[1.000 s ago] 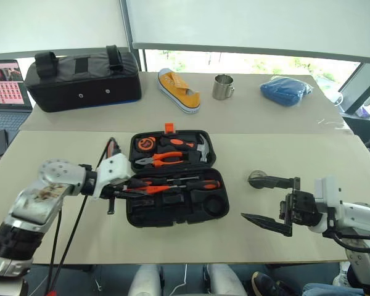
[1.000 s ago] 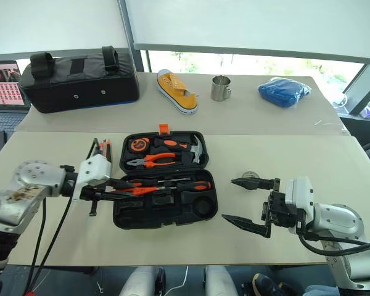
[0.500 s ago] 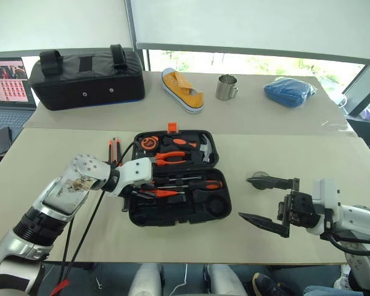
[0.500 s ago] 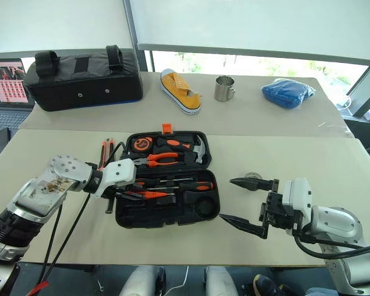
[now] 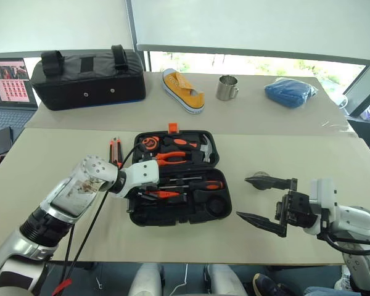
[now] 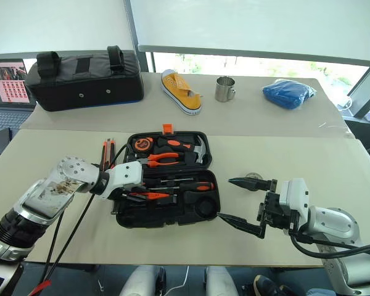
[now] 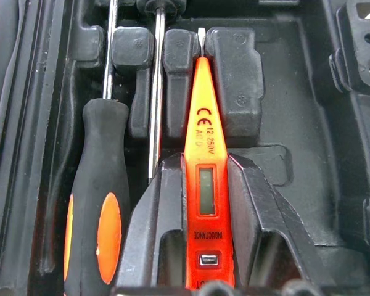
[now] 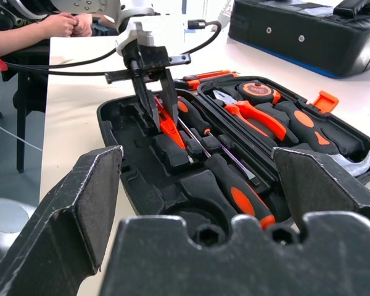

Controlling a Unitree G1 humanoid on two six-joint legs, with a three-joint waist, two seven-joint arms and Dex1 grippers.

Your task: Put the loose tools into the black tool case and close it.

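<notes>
The orange tester screwdriver (image 7: 204, 160) is bracketed by the left claw (image 7: 205, 185) over its slot in the black tool case (image 5: 222, 209). It should be pressed flat and straight before release. The right claw (image 6: 242, 201) is held wide open, empty.

Orange tester screwdriver (image 7: 205, 166): "CE" mark, "12-250V" along body, "INDUCTANCE" below small display window. No other print legible.

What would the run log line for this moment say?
left pincer: tester in case | right pincer: open, idle | knife: on table
</notes>
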